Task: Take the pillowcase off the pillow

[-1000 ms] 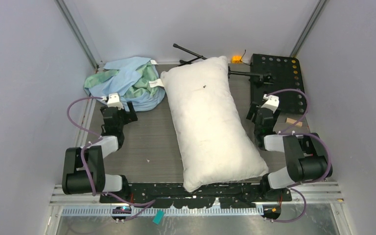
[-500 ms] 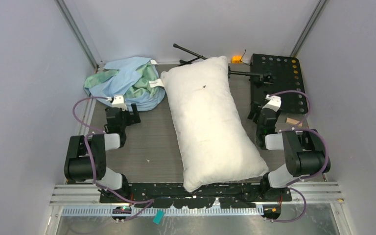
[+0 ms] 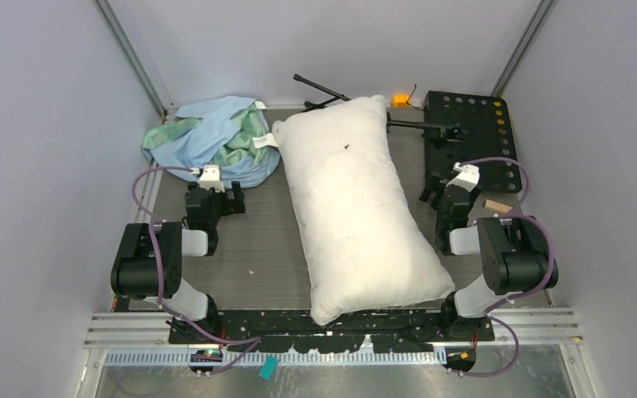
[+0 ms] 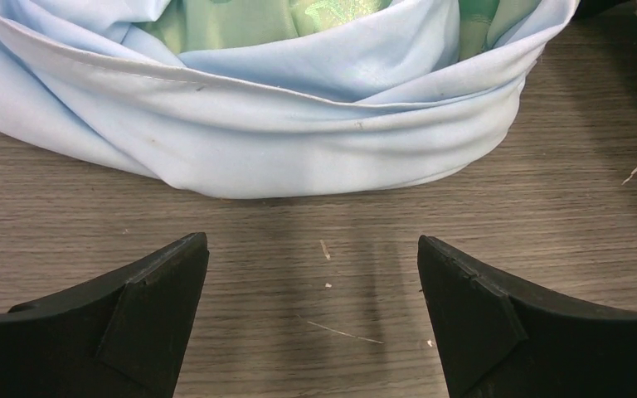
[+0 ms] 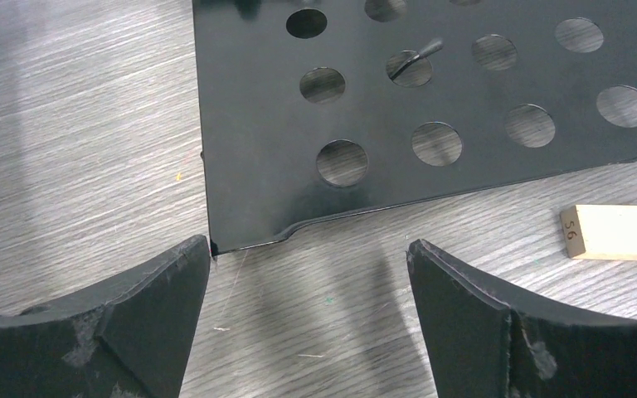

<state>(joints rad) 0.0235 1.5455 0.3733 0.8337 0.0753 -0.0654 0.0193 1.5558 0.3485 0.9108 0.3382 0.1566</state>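
Observation:
The pillowcase [image 3: 211, 139] lies bunched in a blue and green heap at the back left, apart from the pillow, its white tag [image 3: 264, 143] on the right side. In the left wrist view the pillowcase [image 4: 299, 133] fills the top. The white pillow [image 3: 357, 207] lies bare and lengthwise in the middle of the table. My left gripper [image 3: 226, 192] is open and empty just in front of the heap, over bare table [image 4: 313, 249]. My right gripper [image 3: 435, 197] is open and empty to the right of the pillow, over bare table [image 5: 308, 249].
A black perforated plate [image 3: 473, 133] lies at the back right, its near corner [image 5: 398, 91] just ahead of my right fingers. A small wooden block [image 5: 618, 233] lies beside it. A black tripod [image 3: 328, 95] and an orange part [image 3: 401, 100] sit behind the pillow.
My left gripper has shifted slightly right and come down a little. My right arm has barely moved.

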